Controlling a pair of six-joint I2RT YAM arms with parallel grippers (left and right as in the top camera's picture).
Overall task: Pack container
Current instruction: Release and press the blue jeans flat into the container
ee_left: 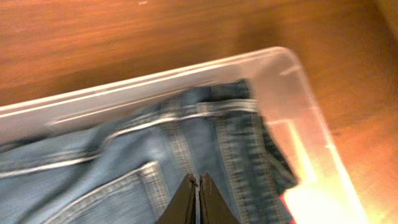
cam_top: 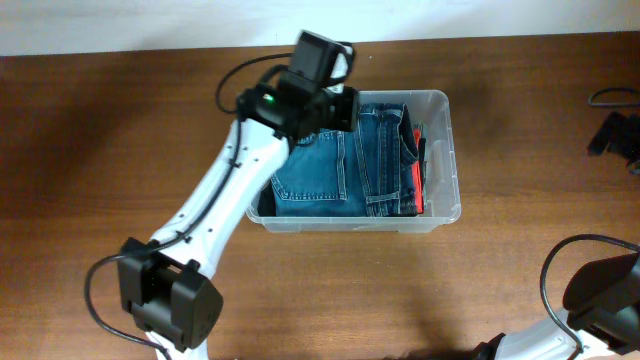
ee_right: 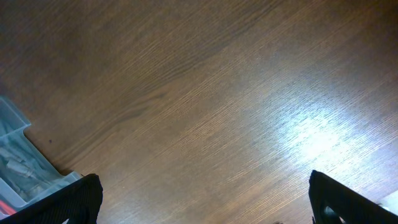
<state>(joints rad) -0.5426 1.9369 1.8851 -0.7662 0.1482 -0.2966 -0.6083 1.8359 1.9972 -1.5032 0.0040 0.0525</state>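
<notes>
At the left of the table [cam_top: 100, 130], your left arm rises from the near edge and reaches up and across to the container [cam_top: 447, 130], which sits near the middle of the tabletop, a little toward the far side. The left gripper [ee_left: 198, 180] is over the container's far-left part with its fingers pressed together. The wrist view shows nothing pinched between them, only denim below the tips. You cannot tell from these views whether the tips touch the cloth or hang above it.

Moving right, the folded jeans [cam_top: 320, 170] lie inside the container and fill most of its floor, waistband toward the far wall. Along the right-hand wall, beside the denim, sits something red [cam_top: 417, 185] with a dark edge; what it is you cannot make out.

Further right, your right arm waits at the near right corner, well apart from the container. The right gripper [ee_right: 205, 193] has its fingers spread wide over bare wood, holding nothing.

Judging by this, the packing looks mostly done: the jeans are in, and no loose garment shows on the table. What may remain is patting the fabric flat and pulling the left arm clear.
</notes>
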